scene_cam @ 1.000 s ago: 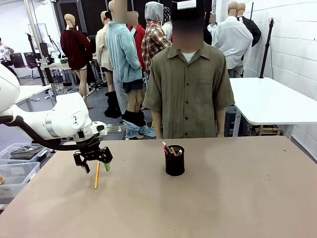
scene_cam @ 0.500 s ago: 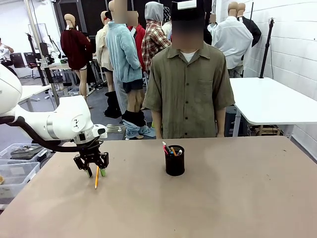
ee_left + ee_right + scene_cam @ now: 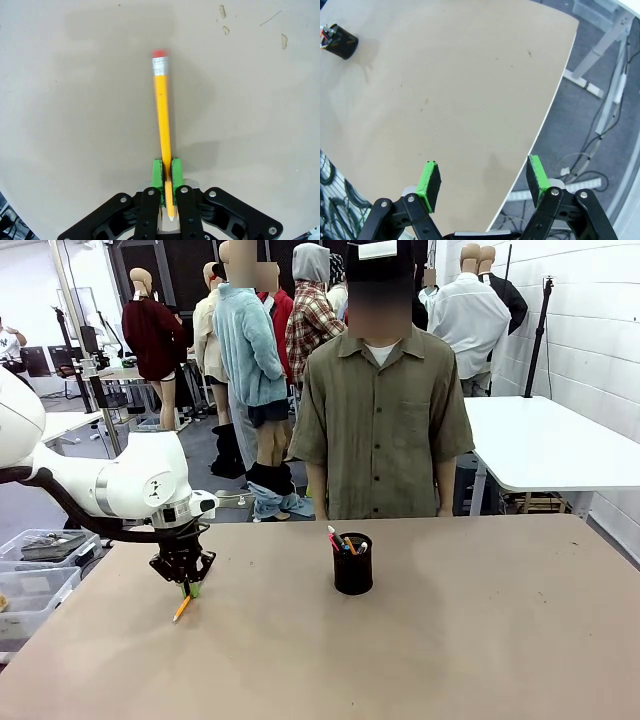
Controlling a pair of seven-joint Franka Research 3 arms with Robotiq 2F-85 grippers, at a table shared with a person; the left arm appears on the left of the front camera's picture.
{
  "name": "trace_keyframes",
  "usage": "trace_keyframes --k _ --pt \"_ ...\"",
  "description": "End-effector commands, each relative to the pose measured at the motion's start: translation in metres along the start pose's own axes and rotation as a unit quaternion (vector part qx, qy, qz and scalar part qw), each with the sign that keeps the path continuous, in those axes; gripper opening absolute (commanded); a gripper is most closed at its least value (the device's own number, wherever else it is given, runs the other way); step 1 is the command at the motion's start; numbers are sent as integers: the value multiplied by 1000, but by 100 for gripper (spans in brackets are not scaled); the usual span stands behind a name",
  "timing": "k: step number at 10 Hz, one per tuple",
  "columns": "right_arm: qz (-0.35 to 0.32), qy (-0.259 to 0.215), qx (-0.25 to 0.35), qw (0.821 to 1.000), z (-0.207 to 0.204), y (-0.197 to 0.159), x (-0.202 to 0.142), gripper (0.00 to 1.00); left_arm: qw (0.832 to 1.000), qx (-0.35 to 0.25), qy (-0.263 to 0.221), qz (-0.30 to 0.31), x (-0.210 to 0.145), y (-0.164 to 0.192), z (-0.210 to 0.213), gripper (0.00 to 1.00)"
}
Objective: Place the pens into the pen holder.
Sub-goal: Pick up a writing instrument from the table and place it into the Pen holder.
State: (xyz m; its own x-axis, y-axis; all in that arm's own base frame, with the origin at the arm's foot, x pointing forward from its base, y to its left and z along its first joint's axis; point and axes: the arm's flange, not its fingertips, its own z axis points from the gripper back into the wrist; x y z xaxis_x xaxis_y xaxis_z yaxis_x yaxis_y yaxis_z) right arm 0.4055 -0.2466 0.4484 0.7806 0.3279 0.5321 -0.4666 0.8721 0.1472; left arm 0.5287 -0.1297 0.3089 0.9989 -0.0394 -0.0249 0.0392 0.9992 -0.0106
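The pencil [image 3: 163, 125] is now clamped near its sharpened tip between the left gripper [image 3: 186, 586]'s green pads [image 3: 157, 172], eraser end pointing away toward the desk [image 3: 450, 650]. A second ago the jaws stood spread around it; half a second ago they were narrowing; now they have shut on it, and the pencil has tilted from upright in the front view to slanted. So the grasp looks made, and the lift and carry to the holder [image 3: 352, 564] remain. The holder stands mid-desk, well apart to the right, with other pens [image 3: 340, 541] already in it. The right gripper [image 3: 482, 182] hangs over the desk's edge, jaws wide apart and empty. A person [image 3: 380, 410] stands behind the desk.
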Motion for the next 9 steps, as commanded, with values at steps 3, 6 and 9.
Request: trace_keyframes --k 3,6,9 --pt "-4 5 -2 1000 0 1 2 85 997 -25 -7 -66 -12 -1 14 0" --pt "-4 5 -2 1000 0 1 2 85 952 -159 -84 -248 -30 0 63 0" --pt "-4 5 -2 1000 0 1 2 85 883 -245 -130 -378 -25 -15 86 0"
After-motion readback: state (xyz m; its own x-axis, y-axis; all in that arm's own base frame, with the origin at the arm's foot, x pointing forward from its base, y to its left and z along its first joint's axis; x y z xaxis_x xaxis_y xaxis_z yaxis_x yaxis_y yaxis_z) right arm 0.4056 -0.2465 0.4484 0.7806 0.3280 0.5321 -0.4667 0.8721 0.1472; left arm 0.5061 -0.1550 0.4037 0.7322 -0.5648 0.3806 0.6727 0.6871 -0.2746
